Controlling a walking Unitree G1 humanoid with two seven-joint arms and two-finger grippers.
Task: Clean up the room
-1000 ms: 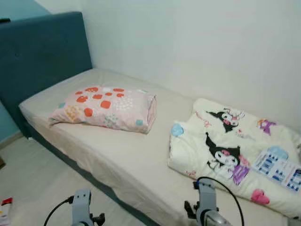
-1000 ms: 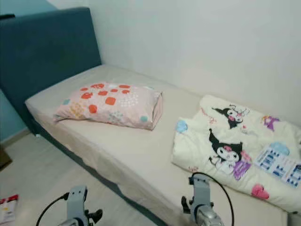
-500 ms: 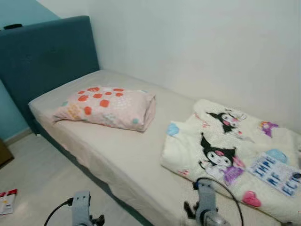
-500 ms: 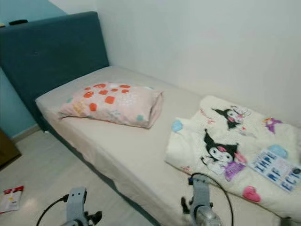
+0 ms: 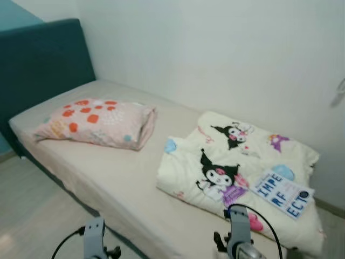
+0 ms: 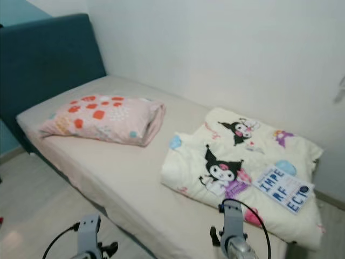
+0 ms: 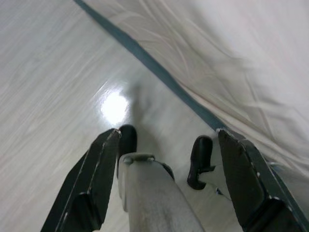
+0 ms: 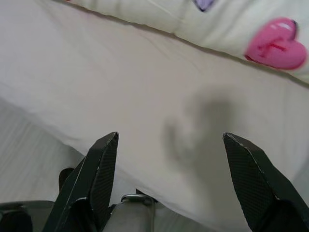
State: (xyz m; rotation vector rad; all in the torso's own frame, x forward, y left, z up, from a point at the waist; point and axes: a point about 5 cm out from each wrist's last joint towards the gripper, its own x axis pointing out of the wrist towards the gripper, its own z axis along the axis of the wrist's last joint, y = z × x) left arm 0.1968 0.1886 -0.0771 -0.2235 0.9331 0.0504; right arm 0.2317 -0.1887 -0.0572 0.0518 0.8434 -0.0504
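**A:** Checking the head views: where did the bedding sit?

**B:** A single bed with a beige fitted sheet ran along the white wall, with a dark teal padded headboard at the far left end. A pink pillow with orange and red spots lay near the headboard, its open end toward the middle of the mattress.

**A:** And the blanket?

**B:** The cream folded blanket printed with black-and-white cartoon characters lay toward the right end of the bed, well apart from the pillow. A pink heart print showed near its front edge. A white book with blue letters sat on its right part.

**A:** Left arm?

**B:** The left gripper hung low over the pale wood-grain floor, just beside the bed's edge. Its two black fingers were spread wide with nothing between them. A dark teal strip of the bed base showed under the hanging sheet, and a bright glare spot lay on the floor.

**A:** Right arm?

**B:** The right gripper hovered above the beige sheet near the mattress front edge, close to the blanket's edge with the pink heart, not touching it. Its fingers were also spread wide and held nothing. Its shadow fell on the sheet.
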